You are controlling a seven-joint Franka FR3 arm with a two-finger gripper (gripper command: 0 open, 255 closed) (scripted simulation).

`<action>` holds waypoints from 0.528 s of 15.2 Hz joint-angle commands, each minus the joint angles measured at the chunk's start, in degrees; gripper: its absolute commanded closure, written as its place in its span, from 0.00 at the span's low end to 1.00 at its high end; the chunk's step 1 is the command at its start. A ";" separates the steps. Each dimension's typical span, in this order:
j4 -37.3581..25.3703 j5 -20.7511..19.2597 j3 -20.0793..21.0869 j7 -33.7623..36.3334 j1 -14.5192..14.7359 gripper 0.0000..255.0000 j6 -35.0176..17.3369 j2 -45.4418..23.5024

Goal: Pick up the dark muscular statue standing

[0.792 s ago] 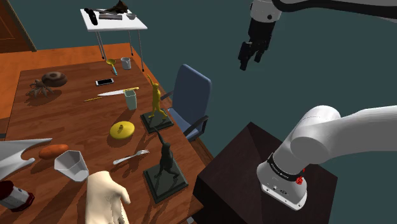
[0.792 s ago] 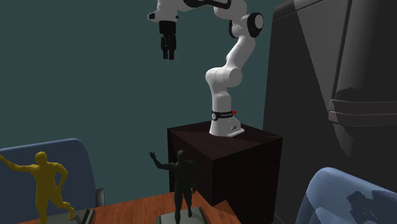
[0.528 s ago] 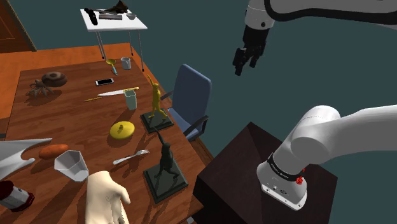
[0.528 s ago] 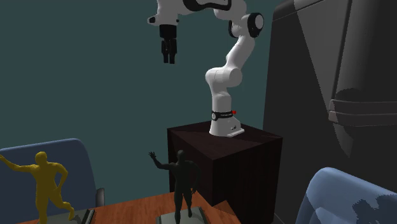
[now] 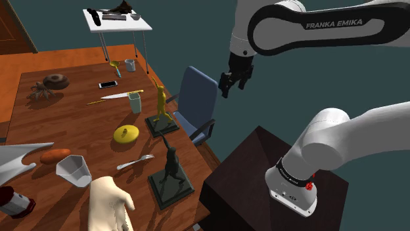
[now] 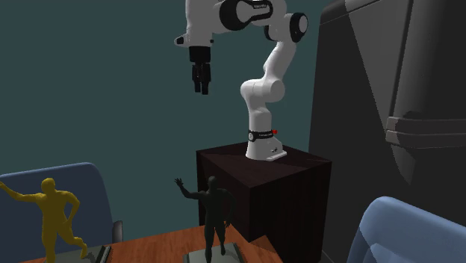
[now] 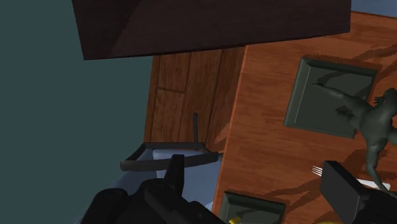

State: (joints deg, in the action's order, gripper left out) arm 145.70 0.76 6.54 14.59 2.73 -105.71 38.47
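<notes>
On table (image 5: 72,128) — one dark statue (image 5: 172,164)

"FRANKA EMIKA" on the arm (image 5: 309,26)

yellow statue (image 5: 160,100), blue chair (image 5: 199,97), knife (image 5: 123,95), fork (image 5: 135,161), phone (image 5: 108,84), white side table (image 5: 122,25)

A brown wooden table (image 5: 79,125) is seen in the shoulder view. Along its edge at that view's right, a dark statue (image 5: 172,172) is stood upright on a square base, and a yellow statue (image 5: 160,105) is stood likewise further back. To the left of them a yellow lid (image 5: 125,134) and a fork (image 5: 135,161) are laid flat. Beyond are set a knife (image 5: 116,96), a green cup (image 5: 135,102) (upright, just beside the blade), a phone (image 5: 108,84) and a doughnut (image 5: 56,81).
</notes>
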 commanded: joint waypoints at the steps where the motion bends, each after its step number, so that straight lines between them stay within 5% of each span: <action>1: 1.88 1.53 1.58 2.19 0.87 0.00 -3.55 -1.34; 8: 3.83 5.75 7.44 9.49 3.39 0.00 -16.22 -11.06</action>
State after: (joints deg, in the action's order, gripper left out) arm 149.45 6.03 13.16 23.01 5.88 -119.70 29.31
